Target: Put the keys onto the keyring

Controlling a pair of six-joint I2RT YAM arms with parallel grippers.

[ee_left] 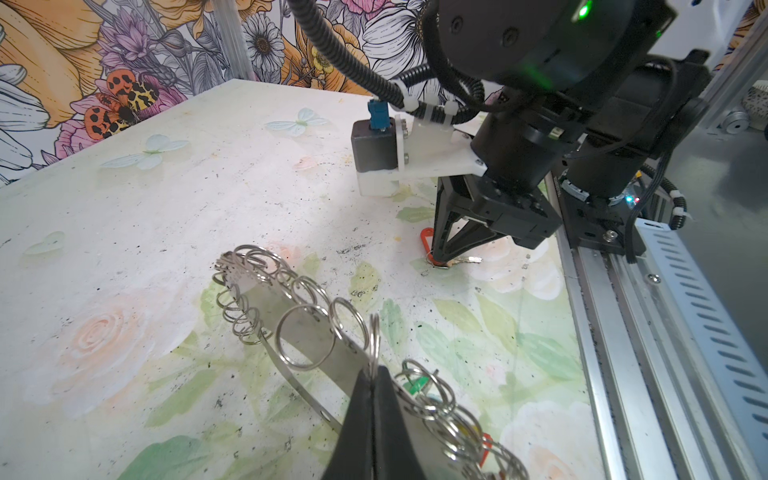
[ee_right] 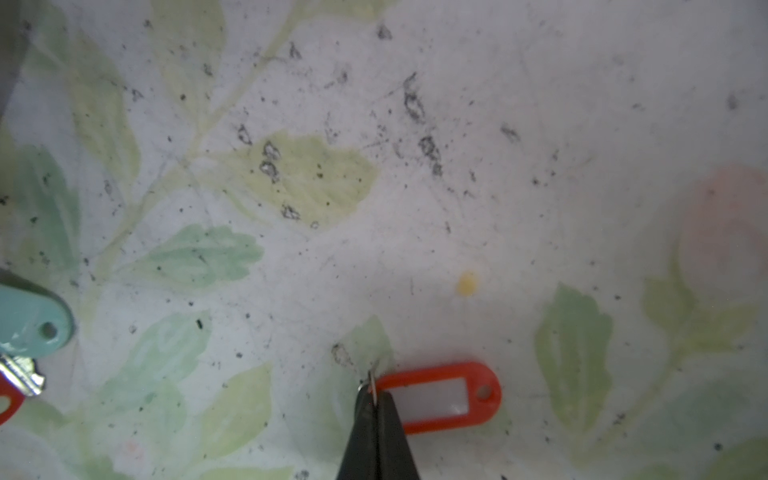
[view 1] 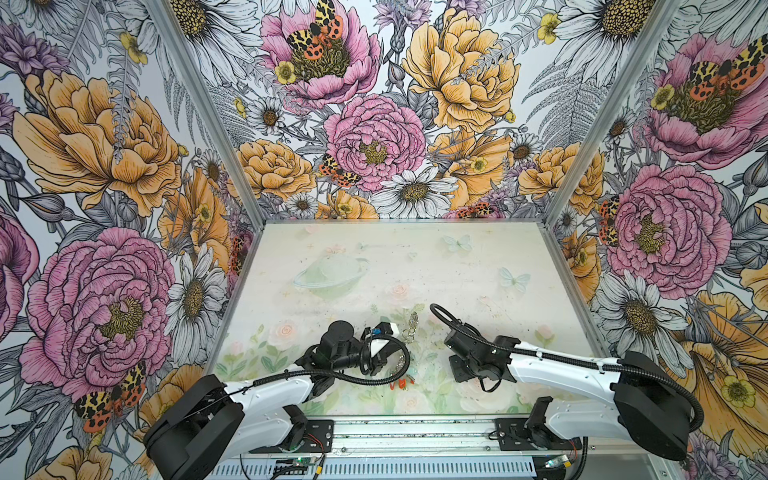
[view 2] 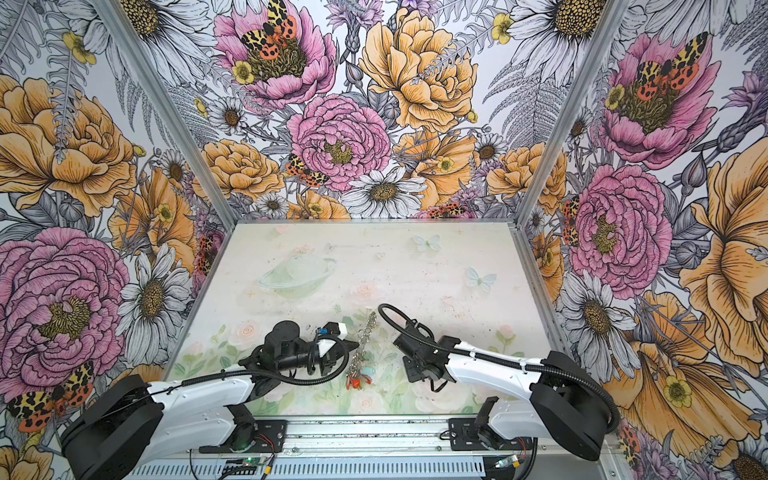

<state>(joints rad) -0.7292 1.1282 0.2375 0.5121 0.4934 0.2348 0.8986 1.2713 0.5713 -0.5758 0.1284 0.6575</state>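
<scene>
Jaws both together: my left gripper (ee_left: 372, 374) clamps keyring (ee_left: 307, 332), my right gripper (ee_right: 374, 392) pinches red key's (ee_right: 432, 397) wire loop (ee_right: 372, 380) on table (ee_right: 540, 208). Keyring at 9 o'clock from key. I'd lift slowly, loop untwisted.

Keyring (ee_left: 306, 332): grey crescent band fringed with silver rings, near centre. Red-tagged key (ee_right: 440, 397) lies flat, to its right.

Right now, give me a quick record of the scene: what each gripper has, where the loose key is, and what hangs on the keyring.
left gripper: shut on one of the keyring's rings
right gripper: shut on the red-tagged key, at its wire ring
red-tagged key: lying on the table
among keyring's rings: green tag, red tag
</scene>
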